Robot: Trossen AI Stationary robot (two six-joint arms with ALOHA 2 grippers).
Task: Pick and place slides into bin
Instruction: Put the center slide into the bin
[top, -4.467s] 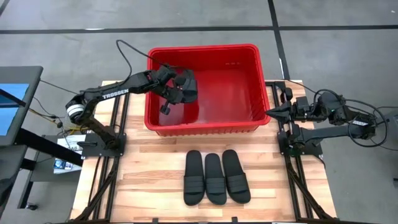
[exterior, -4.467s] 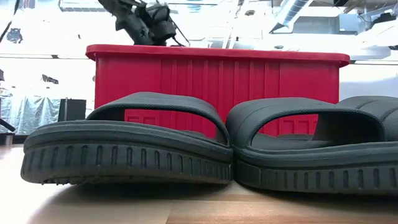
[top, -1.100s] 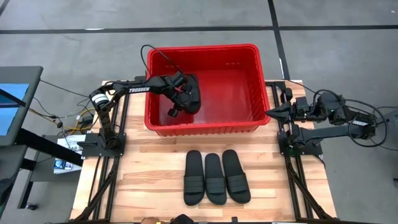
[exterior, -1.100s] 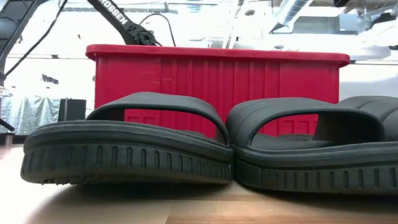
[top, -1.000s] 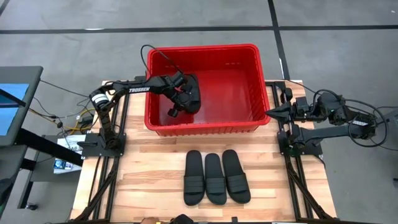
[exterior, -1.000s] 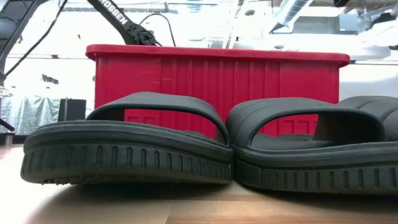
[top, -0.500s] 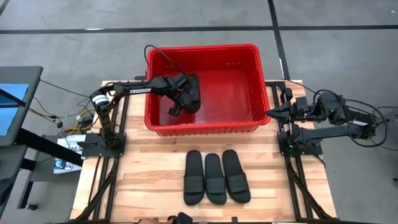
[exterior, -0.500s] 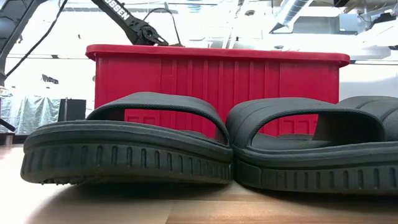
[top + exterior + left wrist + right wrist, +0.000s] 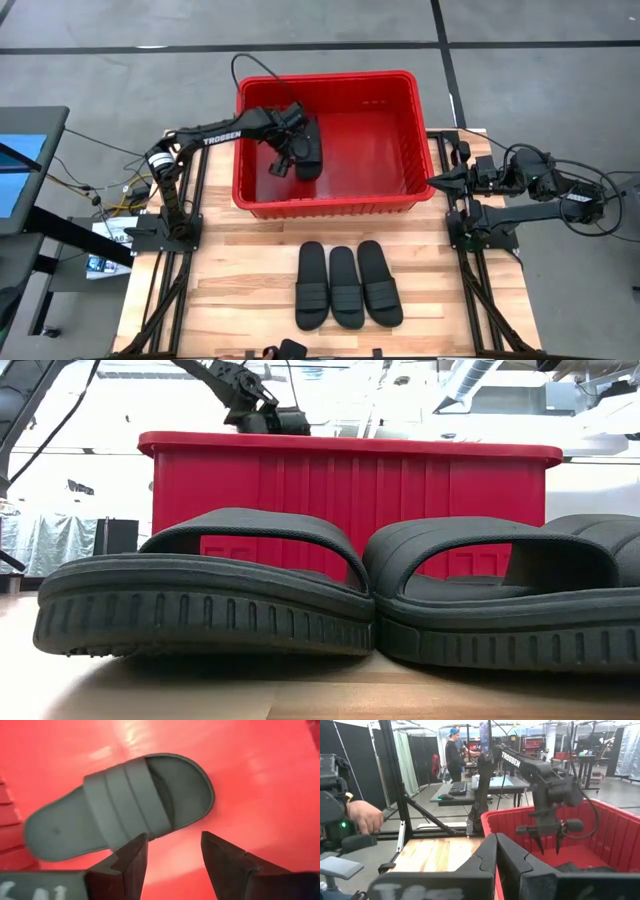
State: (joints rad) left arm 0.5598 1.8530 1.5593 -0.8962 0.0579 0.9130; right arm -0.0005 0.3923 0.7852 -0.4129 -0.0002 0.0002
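Observation:
One black slide [image 9: 120,805] lies sole-down on the floor of the red bin [image 9: 400,130], near its left wall, and also shows in the high view [image 9: 311,152]. My left gripper [image 9: 172,855] hangs open just above it and touches nothing; in the high view it is beside the slide [image 9: 277,166]. Three more slides [image 9: 347,286] lie side by side on the wooden table in front of the bin; two of them fill the low view [image 9: 210,590]. My right gripper [image 9: 495,845] waits shut at the table's right edge [image 9: 437,179].
The bin's rim [image 9: 350,448] stands high between the table slides and the bin's inside. The right half of the bin floor [image 9: 375,150] is bare. A person's hand [image 9: 365,816] shows beyond the table's left side in the right wrist view.
My left gripper has lowered the slide it held into the bin and let it go. The slide now lies on the bin floor.

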